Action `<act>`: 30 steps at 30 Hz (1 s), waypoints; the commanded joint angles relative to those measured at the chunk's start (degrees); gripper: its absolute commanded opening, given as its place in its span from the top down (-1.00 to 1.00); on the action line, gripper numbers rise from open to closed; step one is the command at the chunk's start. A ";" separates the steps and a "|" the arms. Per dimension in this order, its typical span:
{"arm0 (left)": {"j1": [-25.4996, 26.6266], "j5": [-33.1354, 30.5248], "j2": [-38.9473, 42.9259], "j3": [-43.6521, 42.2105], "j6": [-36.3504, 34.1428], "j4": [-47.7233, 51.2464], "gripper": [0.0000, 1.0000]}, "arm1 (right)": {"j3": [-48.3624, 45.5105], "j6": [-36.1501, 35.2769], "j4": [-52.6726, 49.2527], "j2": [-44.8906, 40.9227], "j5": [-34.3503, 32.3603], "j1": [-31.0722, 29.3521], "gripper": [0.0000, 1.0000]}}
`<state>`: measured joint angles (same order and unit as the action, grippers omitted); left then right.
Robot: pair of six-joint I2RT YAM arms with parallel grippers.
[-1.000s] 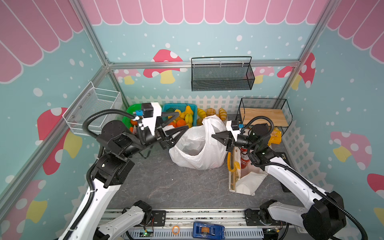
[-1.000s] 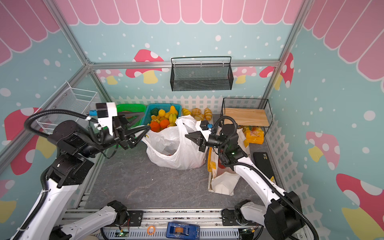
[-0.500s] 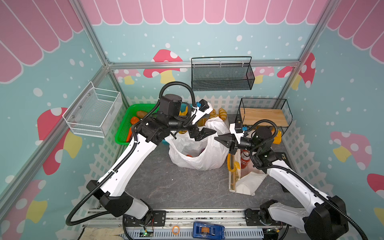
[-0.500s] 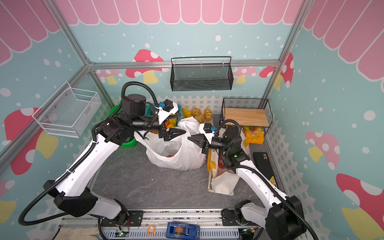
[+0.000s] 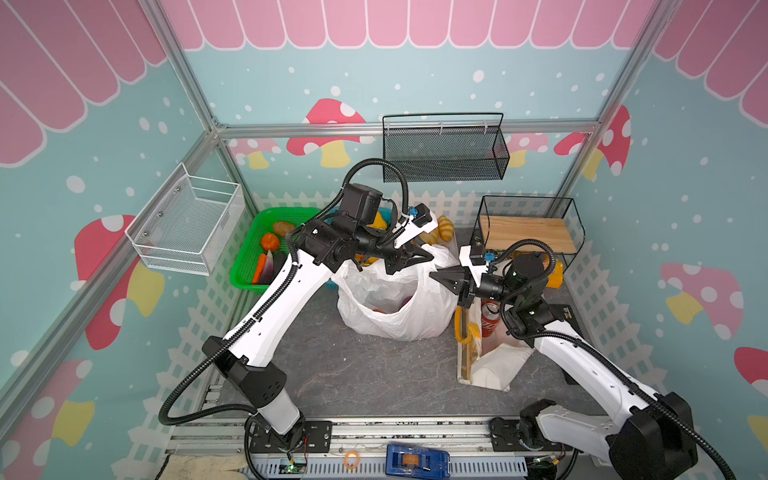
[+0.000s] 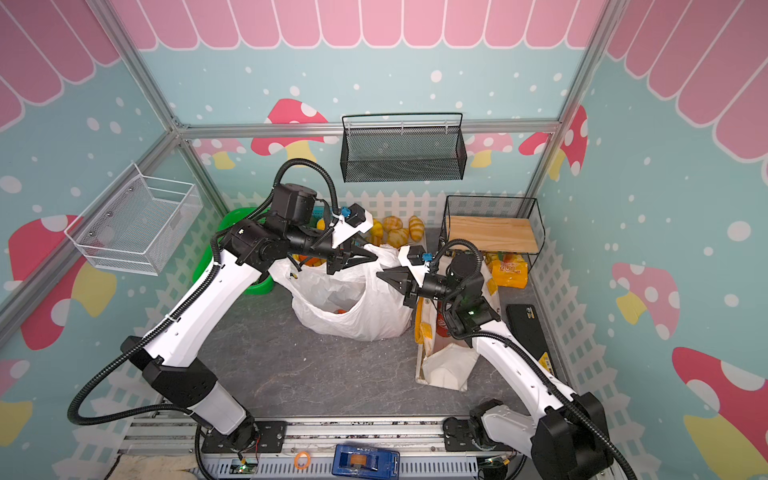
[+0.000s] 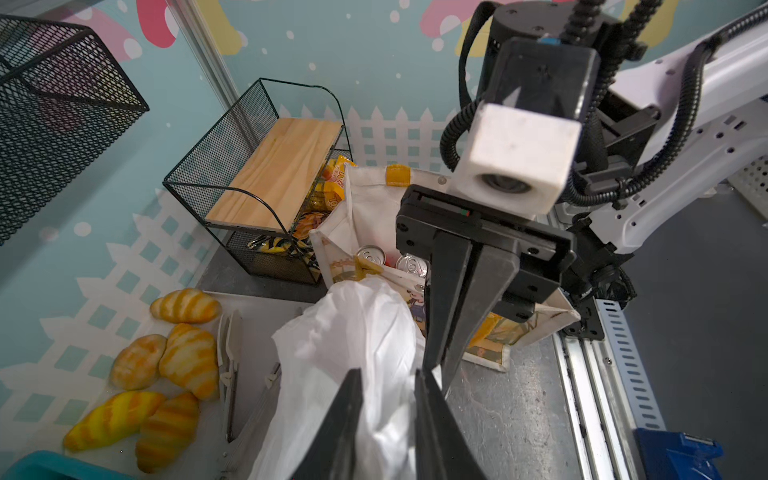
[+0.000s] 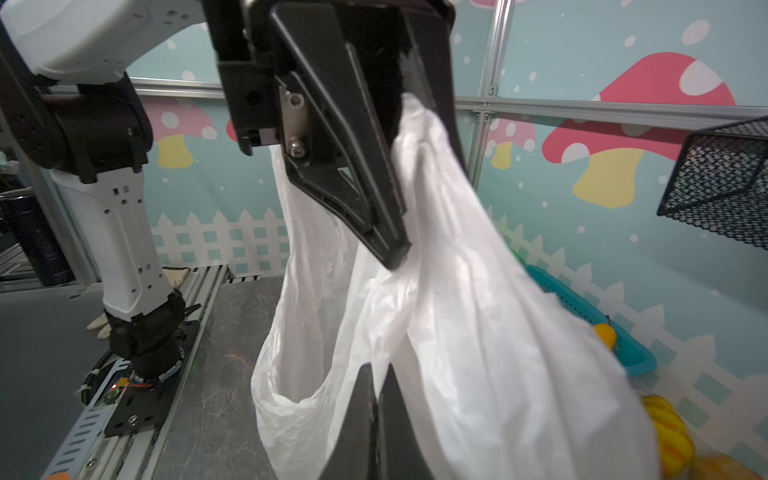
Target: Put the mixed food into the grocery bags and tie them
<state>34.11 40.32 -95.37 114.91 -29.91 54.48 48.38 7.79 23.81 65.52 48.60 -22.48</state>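
Your left gripper [image 7: 386, 374] is clenched on the thin white plastic bag [image 5: 395, 316]. In the left wrist view, crinkled plastic fills the narrow gap between its 2 black fingers [image 7: 343, 424]. In the right wrist view the bag hangs from that pinch, drawn up to a point. The bag's bottom rests on the grey tabletop [image 5: 365, 374] near the middle. Its mouth sags open upward, and a scrap of red-orange [image 5: 380, 310] shows inside (too little to name).

Your right gripper [image 5: 434, 276] has its fingers pressed together, with the tips right at the bag's upper rim on the side facing the tote. You cannot tell from these views whether any plastic is caught between them. The 2 grippers sit near each other above the bag, tips pointing toward one another.

Just beside the bag, on the right arm's side, stands the stiff white tote [image 5: 498, 365] with yellow handles [image 5: 462, 332]. 2 red soda cans [image 7: 371, 254] stand upright inside it, their silver tops showing in the left wrist view. In both top views 1 red can shows beneath the right arm's wrist.

Behind the bag, golden croissants [image 7: 185, 305] lie near the white fence [image 7: 388, 129]. A green basket [image 5: 243, 270] of vegetables sits at the back left. A wire shelf [image 5: 484, 216] holding a wooden board [image 5: 525, 235] stands at the back right, with yellow snack packs [image 7: 328, 187] beneath the board.
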 commanded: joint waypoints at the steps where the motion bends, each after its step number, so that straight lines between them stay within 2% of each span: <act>1: 0.32 -0.35 1.03 1.37 1.24 1.76 0.86 | 0.56 -2.47 -5.30 -3.98 -11.17 0.08 0.57; 3: 0.79 -2.80 2.27 -0.20 2.34 1.76 1.00 | -0.94 -5.02 -7.48 -8.51 -15.41 -0.11 0.24; 6: 1.33 -4.79 4.02 -2.38 3.50 1.14 1.00 | -2.32 -8.83 -10.36 -14.53 -19.86 -0.37 -0.08; 7: 1.45 -4.85 4.35 -2.81 4.03 0.90 1.00 | -2.31 -10.08 -10.69 -15.56 -20.39 -0.46 -0.30; 9: 1.40 -4.81 4.49 -2.94 4.83 0.66 1.00 | -1.46 -11.61 -10.21 -15.20 -20.19 -0.54 -0.53; 12: 1.50 -5.04 4.09 -2.43 5.99 0.63 1.00 | 3.04 -11.49 -9.50 -10.29 -13.58 -0.63 -0.92; 15: 1.57 -5.20 3.79 -1.90 6.55 0.63 1.00 | 5.75 -9.79 -6.20 -5.17 -5.40 -1.62 -0.97; 16: 1.49 -5.12 3.79 -1.81 6.53 0.63 1.00 | 5.91 -9.86 -5.37 -3.92 -4.62 -2.14 -0.97; 19: 1.53 -5.02 4.10 -1.46 9.98 0.31 1.00 | 5.59 -9.30 -3.32 -0.10 -0.62 -3.75 -0.94; 21: 1.50 -5.68 4.30 -1.01 12.32 -0.35 1.00 | 3.27 -8.28 -1.36 1.50 1.03 -5.23 -0.82; 25: 1.51 -5.60 4.34 -0.67 17.32 -0.51 1.00 | -5.64 -4.45 7.30 2.09 -1.43 -6.59 -0.34; 28: 1.49 -5.45 4.05 -1.01 19.78 -0.51 1.00 | -8.97 -2.48 12.29 2.74 -3.97 -6.69 0.12; 30: 1.06 -4.47 4.30 -1.59 19.57 -0.44 1.00 | -9.35 -2.93 12.53 2.78 -5.55 -6.62 0.55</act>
<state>35.42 34.92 -92.03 112.71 -12.29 54.57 39.42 4.05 30.50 68.20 44.38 -28.93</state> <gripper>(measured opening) 0.047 0.302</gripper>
